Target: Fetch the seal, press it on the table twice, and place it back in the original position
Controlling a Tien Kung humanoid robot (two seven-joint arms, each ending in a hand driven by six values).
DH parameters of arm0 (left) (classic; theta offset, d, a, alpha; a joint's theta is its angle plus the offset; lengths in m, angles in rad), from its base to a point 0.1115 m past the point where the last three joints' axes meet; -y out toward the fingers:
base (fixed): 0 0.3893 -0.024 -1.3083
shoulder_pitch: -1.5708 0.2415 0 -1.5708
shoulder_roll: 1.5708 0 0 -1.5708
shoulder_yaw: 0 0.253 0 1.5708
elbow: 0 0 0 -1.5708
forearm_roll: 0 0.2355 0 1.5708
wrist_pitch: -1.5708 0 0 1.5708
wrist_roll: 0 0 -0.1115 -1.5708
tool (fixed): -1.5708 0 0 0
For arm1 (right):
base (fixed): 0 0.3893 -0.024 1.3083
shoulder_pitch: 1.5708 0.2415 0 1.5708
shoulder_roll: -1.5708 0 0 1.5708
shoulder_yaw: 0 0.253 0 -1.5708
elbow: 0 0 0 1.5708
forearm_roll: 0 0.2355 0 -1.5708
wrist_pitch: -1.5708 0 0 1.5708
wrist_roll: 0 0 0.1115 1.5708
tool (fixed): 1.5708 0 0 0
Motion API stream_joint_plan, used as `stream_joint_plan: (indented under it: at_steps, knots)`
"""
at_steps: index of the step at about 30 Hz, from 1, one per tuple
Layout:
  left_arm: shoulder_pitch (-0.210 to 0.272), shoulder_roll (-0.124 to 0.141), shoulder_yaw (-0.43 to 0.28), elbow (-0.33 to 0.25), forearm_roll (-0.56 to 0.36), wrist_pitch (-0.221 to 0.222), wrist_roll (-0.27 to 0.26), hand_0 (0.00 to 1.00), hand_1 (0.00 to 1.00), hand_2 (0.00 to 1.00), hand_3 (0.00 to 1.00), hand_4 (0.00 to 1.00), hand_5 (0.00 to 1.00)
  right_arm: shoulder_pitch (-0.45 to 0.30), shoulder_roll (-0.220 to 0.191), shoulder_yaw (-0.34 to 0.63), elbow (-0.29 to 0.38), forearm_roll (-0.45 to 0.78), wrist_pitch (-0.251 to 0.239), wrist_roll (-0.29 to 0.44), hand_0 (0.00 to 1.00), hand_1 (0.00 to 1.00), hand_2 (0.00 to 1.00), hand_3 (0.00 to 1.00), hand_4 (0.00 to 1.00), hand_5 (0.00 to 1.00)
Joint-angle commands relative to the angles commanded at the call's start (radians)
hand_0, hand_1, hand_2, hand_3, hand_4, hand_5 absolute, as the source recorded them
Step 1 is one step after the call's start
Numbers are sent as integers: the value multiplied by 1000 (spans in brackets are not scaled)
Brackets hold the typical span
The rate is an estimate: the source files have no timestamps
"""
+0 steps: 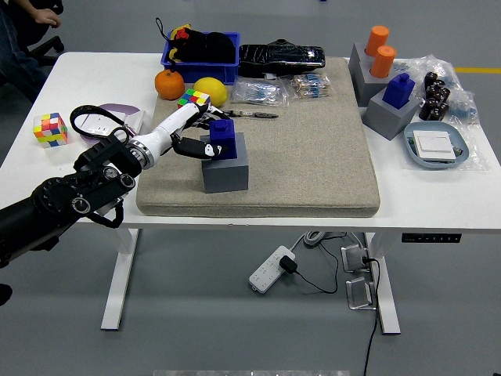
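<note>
The left arm reached in from the worktop's [70,196] near left corner, and its left robot hand [192,133] lay over the left part of the beige mat [313,157], fingers [190,146] curled against the left side of the blue seal [221,139]; whether they actually gripped it could not be told. The seal stood upright on a grey block [226,168] near the mat's near left corner. Left of the mat, by the worktop's left edge, sat a colourful puzzle cube [49,128], with a white gadget and black cord [98,121] between it and the mat. Near the right edge lay a pale blue tray [438,146] holding a white square. Farther back on the right, a second blue seal [400,88] stood on its own grey block [389,114], just beside a cluster of small dark bottles in plastic wrap [438,95], and behind them two orange cylinders [380,49] rose from another grey holder. Along the far edge an orange [169,84] and a lemon [210,91] lay side by side with a second small cube [196,98] between them, in front of a blue bin [200,55] of dark items; right of the bin came a black case [281,57] and clear bags of small parts [282,90]. A person's hand [43,17] showed beyond the far left corner.
</note>
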Motion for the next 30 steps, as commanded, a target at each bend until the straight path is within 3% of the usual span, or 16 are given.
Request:
stream_joint_plan:
  at_steps: [3,4,9,10,15,16,21,22,27,28,30]
  knots:
    - [0,0,-3,1,6,-2,2,772,757,706,740,850,2,0,0,0,0,0,0,0,819,720,688,699,736,509]
    - [0,0,-5,1,9,-3,4,841,831,779,810,985,2,0,0,0,0,0,0,0,819,718,688,698,735,509]
    - [2,2,-6,3,7,-13,5,841,831,779,810,985,2,-1,0,0,0,0,0,0,819,718,688,698,735,509]
    - [2,2,-6,3,7,-16,5,916,960,933,931,998,150,-1,0,0,0,0,0,0,819,719,688,699,735,508]
    - [4,7,-20,-5,-8,-42,4,916,960,933,931,998,150,-1,2,3,0,0,1,0,819,719,688,699,735,508]
    - [4,8,-24,-7,-9,-48,5,980,998,998,983,998,294,-1,2,3,0,-1,1,0,819,719,688,698,735,508]
    - [6,16,-46,-11,-24,-66,2,980,998,998,983,998,294,-1,2,4,-1,-1,1,0,819,719,688,698,735,508]
    - [7,19,-51,-11,-25,-67,1,998,998,998,998,998,408,-1,1,4,-1,-1,1,0,819,719,688,699,735,507]
    - [9,45,-77,-3,-51,-58,-25,998,998,998,998,998,408,0,1,3,-2,-1,1,0,819,719,688,699,735,507]
    - [9,51,-80,0,-57,-51,-37,998,998,998,998,998,501,0,1,3,-2,-1,1,0,819,719,688,698,735,507]
    - [10,68,-89,9,-69,-34,-65,998,998,998,998,998,501,0,0,4,-3,-2,1,0,819,719,688,698,735,507]
